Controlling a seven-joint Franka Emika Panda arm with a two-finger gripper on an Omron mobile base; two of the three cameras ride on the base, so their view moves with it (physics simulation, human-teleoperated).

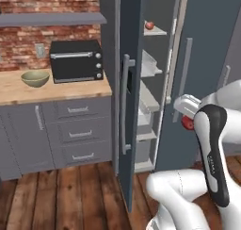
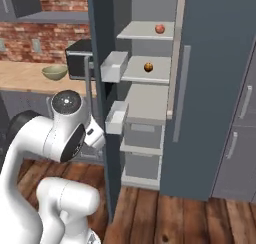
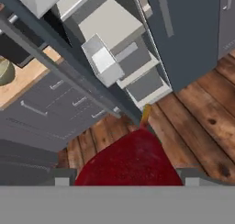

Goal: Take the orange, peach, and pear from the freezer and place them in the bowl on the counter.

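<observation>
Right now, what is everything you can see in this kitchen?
counter: one, beige, along the brick wall
bowl: one, olive-tan, on the counter
oven: one, black, on the counter by the freezer
drawers: three, grey, under the counter
freezer: one, slate-grey, left door open
pink fruit: one, salmon-red, top freezer shelf
orange: one, orange-brown, second shelf
crimson fruit: one, dark red, in the gripper
floor: brown wood
arm: one, white with dark joints
gripper: one, shut on the crimson fruit, outside the freezer
</observation>
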